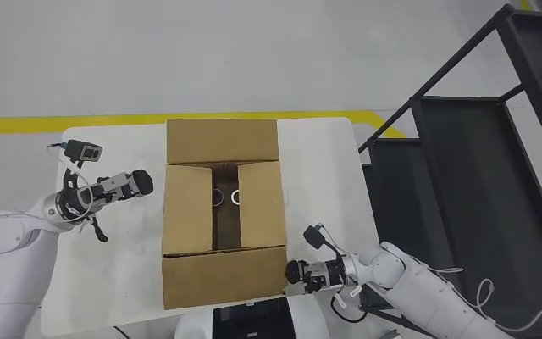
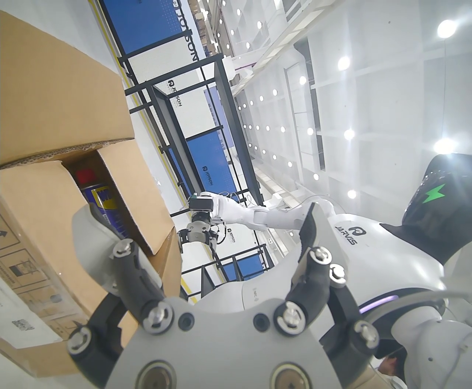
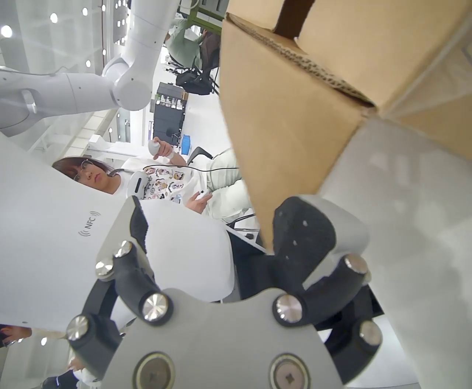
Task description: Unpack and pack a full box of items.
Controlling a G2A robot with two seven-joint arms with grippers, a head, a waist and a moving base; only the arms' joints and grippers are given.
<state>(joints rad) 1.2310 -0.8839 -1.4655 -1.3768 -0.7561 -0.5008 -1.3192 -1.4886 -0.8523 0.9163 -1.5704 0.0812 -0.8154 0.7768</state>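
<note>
Top-down shot is bright and even, lit softly from overhead, so the white table (image 1: 322, 169) nearly washes out. The gap between the box (image 1: 222, 271) flaps is deep shadow. Left wrist cam stares into round ceiling lights (image 2: 446, 27) that flare hard, and the black rack (image 2: 233, 110) bows fisheye-style. On the right wrist cam, the cardboard sits shaded.

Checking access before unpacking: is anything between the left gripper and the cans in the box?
Yes. Two side flaps lie folded over the box opening, leaving a narrow gap above the cans; the nearer flap sits between the left gripper and them.
</note>
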